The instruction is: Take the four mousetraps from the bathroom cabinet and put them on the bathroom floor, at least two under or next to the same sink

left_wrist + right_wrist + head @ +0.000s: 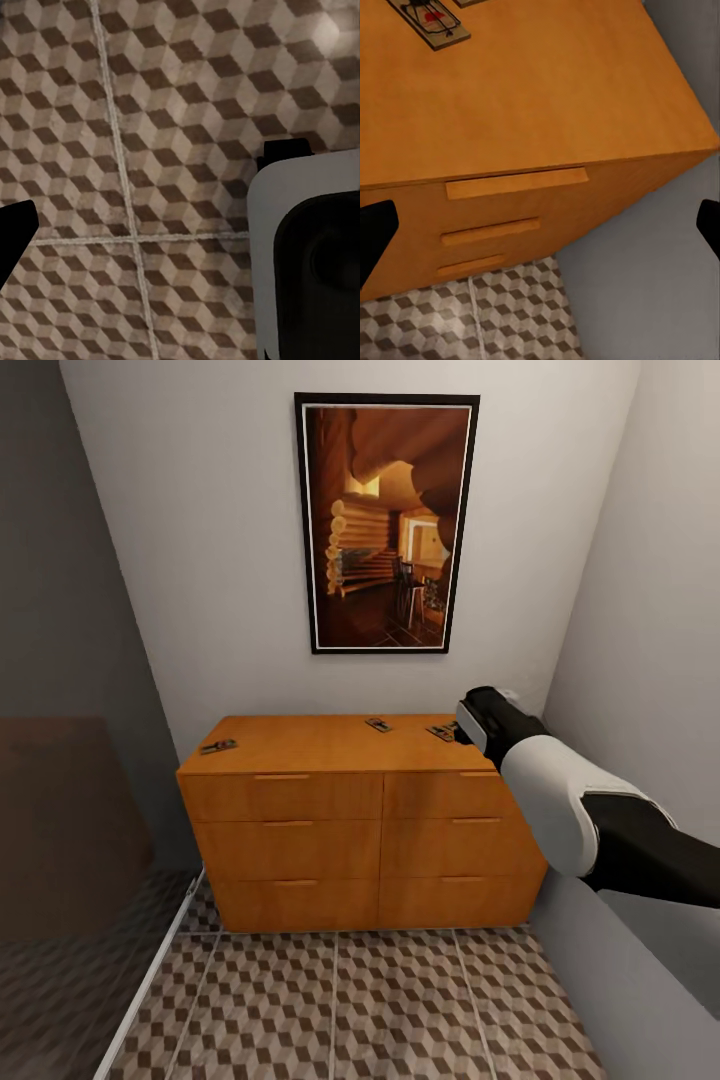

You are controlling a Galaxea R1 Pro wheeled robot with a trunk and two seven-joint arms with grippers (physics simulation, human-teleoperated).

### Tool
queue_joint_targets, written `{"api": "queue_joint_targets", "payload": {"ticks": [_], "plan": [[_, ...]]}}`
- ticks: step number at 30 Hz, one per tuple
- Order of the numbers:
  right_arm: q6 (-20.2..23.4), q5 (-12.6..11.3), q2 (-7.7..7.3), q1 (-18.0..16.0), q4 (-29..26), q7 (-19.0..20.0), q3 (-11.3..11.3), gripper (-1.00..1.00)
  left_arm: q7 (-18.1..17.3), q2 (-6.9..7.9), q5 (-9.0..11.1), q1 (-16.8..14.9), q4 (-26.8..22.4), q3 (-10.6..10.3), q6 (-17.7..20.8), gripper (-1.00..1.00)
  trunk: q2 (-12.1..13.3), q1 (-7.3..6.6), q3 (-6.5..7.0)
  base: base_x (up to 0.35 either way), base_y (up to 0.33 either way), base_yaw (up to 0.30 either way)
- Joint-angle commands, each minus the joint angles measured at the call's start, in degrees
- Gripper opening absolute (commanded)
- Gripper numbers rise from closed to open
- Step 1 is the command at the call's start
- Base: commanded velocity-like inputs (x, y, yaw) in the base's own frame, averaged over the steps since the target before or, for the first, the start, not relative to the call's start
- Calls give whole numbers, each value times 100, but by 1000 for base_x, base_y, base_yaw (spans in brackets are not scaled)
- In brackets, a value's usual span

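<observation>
While the robot faces the wide orange-brown wooden cabinet [365,825] with six drawer fronts, three small flat tan mousetraps show on its top in the head view: one near the left edge [218,746], one toward the back [378,725], and one [443,733] just beside the right arm's black-and-white wrist [495,725]. From the right wrist view, the right jaws [540,232] stand spread wide above the cabinet's front right corner, with one mousetrap [429,21] lying well apart from them. Beneath the left jaws [157,195], also spread, lies the cube-patterned brown and beige bathroom floor [172,97]. A framed log-cabin picture [386,523] hangs on the wall.
</observation>
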Motion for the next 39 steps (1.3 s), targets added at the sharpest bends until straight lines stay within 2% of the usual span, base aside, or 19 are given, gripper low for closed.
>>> {"api": "queue_joint_targets", "payload": {"ticks": [1, 16, 20, 23, 24, 25, 26, 27, 28, 29, 31, 32, 35, 39], "plan": [[31, 55, 2, -3, -7, 2, -41, 100, 26, -3, -7, -9, 23, -44, -38, 100, -3, 0, -6, 0, 0, 0], [23, 26, -36, -3, -93, 32, -60, 100, 26, -5, -7, -3, 23, -44, -38, 100, -3, 0, -6, 0, 0, 0], [13, 22, -43, -3, -110, 24, -159, 100, 26, -8, -7, 6, 23, -44, -38, 100, -3, 0, -6, 0, 0, 0], [-9, 23, -44, -3, -148, 13, -380, 100, 26, -22, -7, 7, 23, -44, -38, 100, -3, 0, -6, 0, 0, 0], [-55, 24, -45, -3, -183, -3, -815, 100, 30, -41, -7, 8, 23, -44, -38, 100, -3, 0, -6, 0, 0, 0], [-83, 26, -48, -3, -194, -22, -1091, 100, 32, -49, -7, 8, 23, -44, -38, 100, -3, 0, -6, 0, 0, 0], [-102, 27, -49, -3, -197, -40, -1230, 100, 32, -52, -7, 8, 23, -44, -38, 100, -3, 0, -6, 0, 0, 0], [-200, 30, -51, -3, -207, -148, -1630, 100, 34, -62, -7, 8, 23, -44, -38, 100, -3, 0, -6, 0, 0, 0], [-250, 31, -53, -3, -212, -209, -1750, 100, 34, -65, -7, 8, 23, -44, -38, 100, -3, 0, -6, 0, 0, 0], [-380, 32, -57, -2, -218, -370, -1960, 100, 34, -68, -7, 9, 23, -44, -38, 100, -3, 0, -6, 0, 0, 0], [-545, 32, -59, -2, -222, -570, -2132, 100, 34, -71, -7, 9, 23, -44, -38, 100, -3, 0, -6, 0, 0, 0], [-729, 31, -60, -3, -223, -800, -2262, 100, 35, -72, -7, 9, 23, -44, -38, 100, -3, 0, -6, 0, 0, 0], [-1067, 24, -58, -3, -224, -1219, -2408, 100, 35, -79, -7, 9, 23, -44, -38, 100, -3, 0, -6, 0, 0, 0], [-1341, -28, -52, -3, -221, -1535, -2521, 100, 28, -83, -7, 9, 23, -44, -38, 100, -3, 0, -6, 0, 0, 0]]}}
